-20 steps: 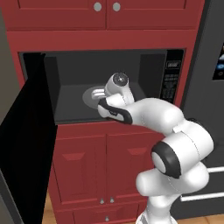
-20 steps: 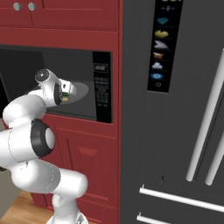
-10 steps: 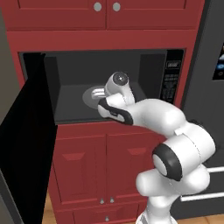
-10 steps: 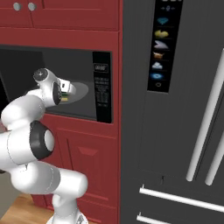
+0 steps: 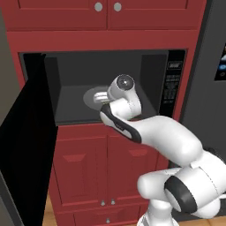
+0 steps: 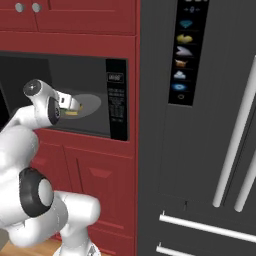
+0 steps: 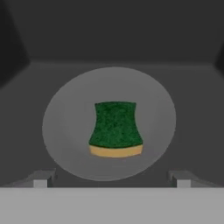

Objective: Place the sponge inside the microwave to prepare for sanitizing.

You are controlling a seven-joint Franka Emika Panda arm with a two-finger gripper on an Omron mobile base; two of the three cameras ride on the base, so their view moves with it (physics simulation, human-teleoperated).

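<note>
The sponge [image 7: 115,127], green on top with a yellow layer below, lies flat in the middle of the round turntable [image 7: 65,131] inside the microwave [image 5: 171,84]. My gripper [image 7: 111,181] is open, its fingertips [image 7: 41,179] spread wide just short of the sponge, touching nothing. From the left base view the gripper [image 5: 100,96] reaches into the grey cavity over the turntable. In the right base view a yellow strip of the sponge [image 6: 71,113] shows just below the gripper [image 6: 75,106], left of the microwave's button panel [image 6: 116,100].
The microwave's black door [image 5: 26,145] hangs wide open on the left. Red cabinets [image 5: 106,9] sit above and red cabinet doors [image 5: 84,172] below. A dark fridge [image 6: 200,125] with long handles stands to the right.
The jaws have spread wider over the last second. The arm and hand have moved.
</note>
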